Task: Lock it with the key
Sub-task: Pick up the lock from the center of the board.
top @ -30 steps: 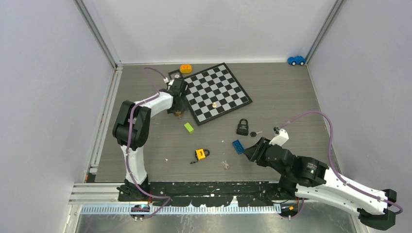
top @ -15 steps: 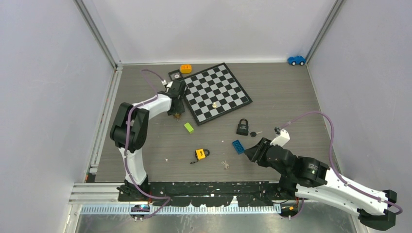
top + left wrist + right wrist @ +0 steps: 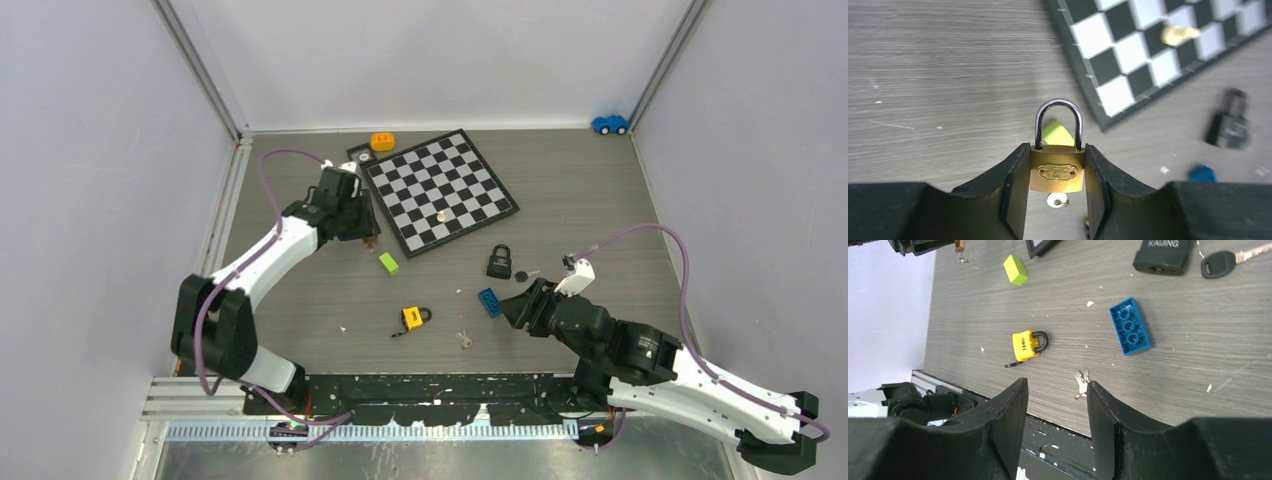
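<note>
The keys (image 3: pixel 1081 382) — a thin silvery bunch — lie on the grained grey desk (image 3: pixel 973 305) just ahead of the parted, empty right jaws; studded blue brick (image 3: pixel 1130 326) and yellow padlock (image 3: pixel 1027 345) near. Left jaws clamp a brass padlock (image 3: pixel 1056 171), steel shackle upright.

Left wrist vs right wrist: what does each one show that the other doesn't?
Left wrist only: brass padlock face-on, clamped in the left hand, a small key at its base; a pale chess piece on the chessboard. Right wrist only: whole yellow padlock, loose silvery keys, black-headed key. Both: green block, blue brick, black padlock.
</note>
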Tool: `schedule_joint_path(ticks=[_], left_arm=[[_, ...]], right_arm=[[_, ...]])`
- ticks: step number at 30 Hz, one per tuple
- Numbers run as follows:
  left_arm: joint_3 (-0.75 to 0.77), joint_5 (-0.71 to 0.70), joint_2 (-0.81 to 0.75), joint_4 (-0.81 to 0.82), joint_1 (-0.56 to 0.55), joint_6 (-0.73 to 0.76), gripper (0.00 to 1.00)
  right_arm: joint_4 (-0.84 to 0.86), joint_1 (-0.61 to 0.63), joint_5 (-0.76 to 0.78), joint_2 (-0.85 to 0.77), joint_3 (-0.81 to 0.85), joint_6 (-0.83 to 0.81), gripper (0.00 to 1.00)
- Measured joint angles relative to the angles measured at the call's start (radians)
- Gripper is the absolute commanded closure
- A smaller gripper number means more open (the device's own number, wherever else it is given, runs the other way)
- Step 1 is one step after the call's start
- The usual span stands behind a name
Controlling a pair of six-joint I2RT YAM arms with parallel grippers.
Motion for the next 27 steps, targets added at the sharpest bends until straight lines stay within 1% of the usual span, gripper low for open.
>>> schedule_joint_path(ticks=[4, 7, 10, 13, 16, 18, 20, 23, 27], left_arm=[[-0.047, 0.161, -0.156, 0.03, -0.003, -0.001, 1.0], [-0.078, 0.249, -0.253, 0.034, -0.019, -0.009, 1.0], [-0.1, 0.326, -0.349, 0.045, -0.059, -0.039, 1.0], [-0.134, 0.364, -0.436, 0.076, -0.116, -0.087, 1.0], [-0.185, 0.37, -0.528, 0.123, -0.183, -0.163, 1.0], [-0.219, 0.367, -0.575, 0.161, -0.224, -0.216, 1.0], [-0.253, 0.367, -0.619, 0.201, -0.268, -0.27, 1.0], [-0.28, 0.389, -0.657, 0.264, -0.312, -0.319, 1.0], [-0.308, 0.499, -0.677, 0.398, -0.338, -0.362, 1.0]], right_arm=[[0.043, 0.0, -0.003, 0.001, 0.029, -0.041, 0.46], [0.095, 0.0, -0.021, 0.007, 0.043, -0.07, 0.45], [0.161, 0.0, -0.048, 0.011, 0.045, -0.097, 0.44], [0.246, 0.0, -0.094, 0.011, 0.045, -0.133, 0.43], [0.358, 0.0, -0.165, 0.021, 0.045, -0.18, 0.42], [0.403, 0.0, -0.192, 0.038, 0.047, -0.207, 0.42], [0.428, 0.0, -0.211, 0.067, 0.057, -0.231, 0.42], [0.454, 0.0, -0.219, 0.101, 0.072, -0.253, 0.39], [0.486, 0.0, -0.219, 0.109, 0.084, -0.26, 0.38]])
